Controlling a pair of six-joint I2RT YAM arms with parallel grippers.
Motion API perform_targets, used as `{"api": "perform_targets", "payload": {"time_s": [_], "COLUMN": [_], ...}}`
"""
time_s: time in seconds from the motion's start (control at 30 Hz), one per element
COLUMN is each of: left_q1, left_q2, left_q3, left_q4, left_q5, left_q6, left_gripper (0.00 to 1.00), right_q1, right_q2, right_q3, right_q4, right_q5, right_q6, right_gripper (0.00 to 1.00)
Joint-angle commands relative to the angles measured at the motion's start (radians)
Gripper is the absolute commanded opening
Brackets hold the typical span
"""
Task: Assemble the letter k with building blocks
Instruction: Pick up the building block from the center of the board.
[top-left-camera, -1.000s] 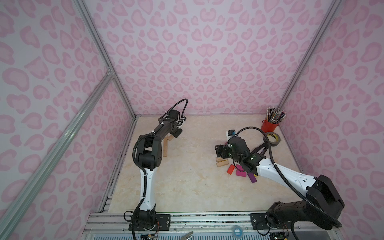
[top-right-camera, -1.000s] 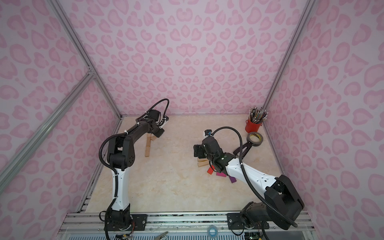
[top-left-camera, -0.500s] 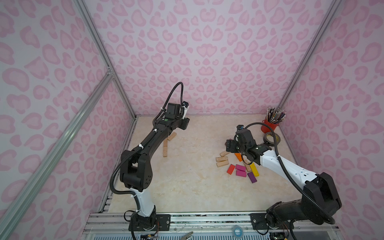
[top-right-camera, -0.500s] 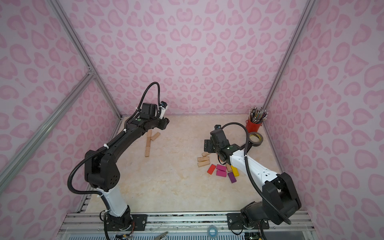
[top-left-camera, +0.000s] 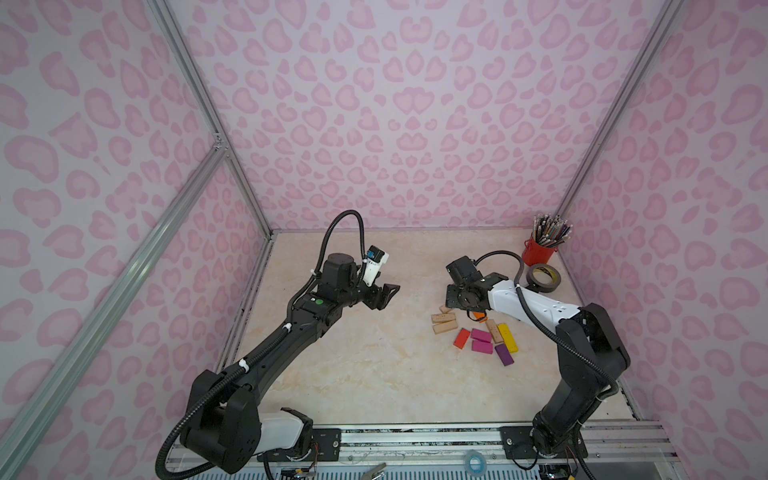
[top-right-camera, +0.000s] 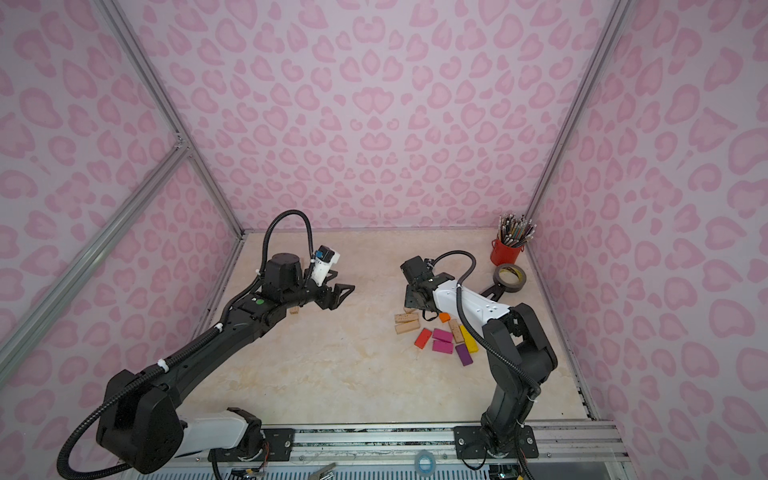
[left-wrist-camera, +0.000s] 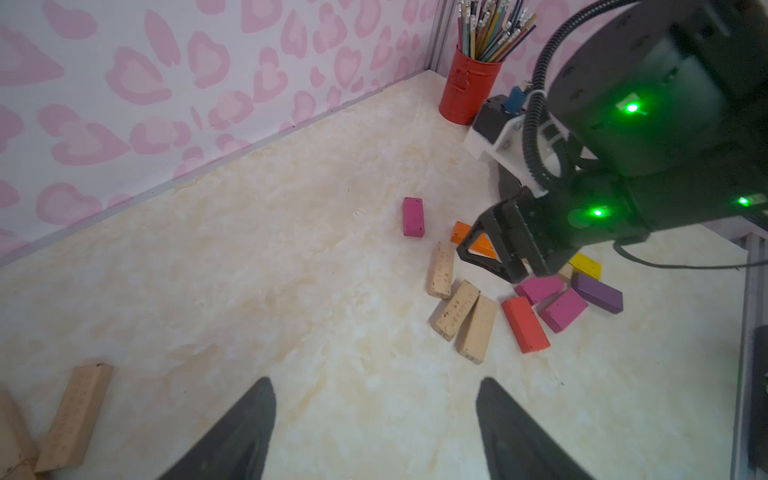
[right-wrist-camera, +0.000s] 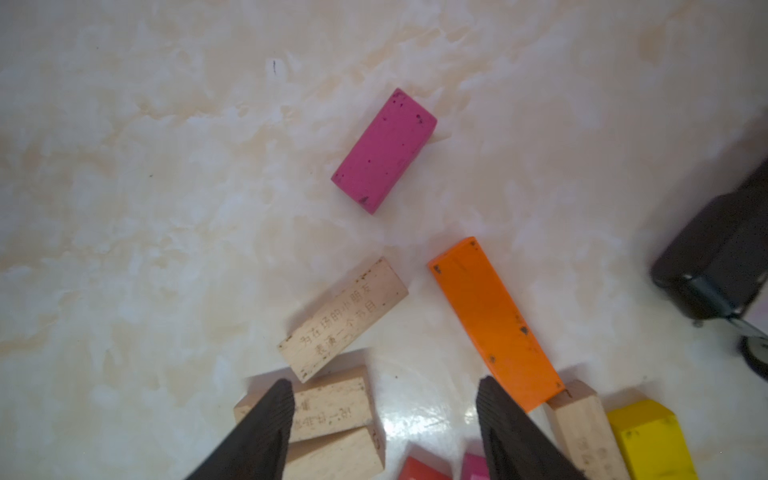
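Shut in on three sides by pale lilac walls (top-left-camera: 395, 124) printed all over with pink heart-shaped blotches. Braced at the corners by bare aluminium posts (top-left-camera: 192, 83), with a slanting bar (top-left-camera: 124, 281) on the left side. Floored by a cream, marble-veined worktop (top-left-camera: 374, 374) (glossy enough to throw back soft white glare in the right wrist view). Edged in front by a metal rail (top-left-camera: 415, 432). Lit evenly, without hard shadows.

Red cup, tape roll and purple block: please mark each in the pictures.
Red cup (top-left-camera: 538, 254): in a top view, side wall.
Tape roll (top-left-camera: 542, 285): in a top view, outer wall.
Purple block (top-left-camera: 504, 354): in a top view, upper face.
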Motion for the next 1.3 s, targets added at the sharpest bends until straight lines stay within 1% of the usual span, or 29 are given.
{"api": "perform_targets", "payload": {"time_s": [0.0,0.03,0.2,0.43,0.53,0.6,0.77,0.83,0.9,0.97,1.03,1.07,1.1,1.2,1.27], "left_q1": [0.001,0.002,0.002,0.005,0.013,0.019,0.031,0.043,0.065,0.097,0.143,0.167,0.195,0.267,0.318], "left_q2": [-0.032,-0.038,-0.049,-0.047,-0.046,-0.047,-0.042,-0.043,-0.044,-0.047,-0.049,-0.049,-0.049,-0.047,-0.047], "left_q3": [-0.016,-0.015,-0.011,-0.018,-0.016,-0.016,-0.014,-0.013,-0.010,-0.004,0.004,0.007,0.010,0.018,0.015], "left_q4": [-0.010,-0.032,-0.105,-0.117,-0.118,-0.114,-0.106,-0.095,-0.081,-0.063,-0.042,-0.029,-0.021,-0.011,-0.002], "left_q5": [0.036,0.031,0.037,0.027,0.027,0.023,-0.001,-0.009,-0.015,-0.025,-0.032,-0.036,-0.045,-0.115,-0.152], "left_q6": [0.066,0.088,0.154,0.177,0.171,0.165,0.140,0.117,0.080,0.035,-0.023,-0.050,-0.082,-0.185,-0.248], "left_gripper": [0.97,0.99,0.99,0.99,1.00,0.99,0.99,0.99,0.99,0.99,0.99,1.00,1.00,0.99,0.99], "right_q1": [0.006,0.009,0.025,0.032,0.031,0.031,0.028,0.020,0.011,0.010,0.015,0.024,0.037,0.098,0.151], "right_q2": [0.063,0.082,0.152,0.210,0.229,0.236,0.236,0.221,0.190,0.142,0.090,0.073,0.060,0.049,0.070], "right_q3": [0.030,0.038,0.077,0.096,0.098,0.096,0.087,0.084,0.077,0.064,0.048,0.052,0.063,0.124,0.181], "right_q4": [-0.017,-0.017,-0.018,-0.020,-0.020,-0.019,-0.014,-0.010,0.004,0.050,0.127,0.141,0.147,0.107,0.060], "right_q5": [0.021,0.020,0.029,0.044,0.038,0.040,0.053,0.059,0.069,0.073,-0.001,-0.032,-0.072,-0.170,-0.214], "right_q6": [0.090,0.103,0.133,0.139,0.136,0.135,0.118,0.089,0.024,-0.092,-0.289,-0.362,-0.464,-0.715,-0.844], "right_gripper": [0.69,0.68,0.63,0.55,0.49,0.47,0.32,0.27,0.24,0.22,0.21,0.20,0.20,0.21,0.26]}}
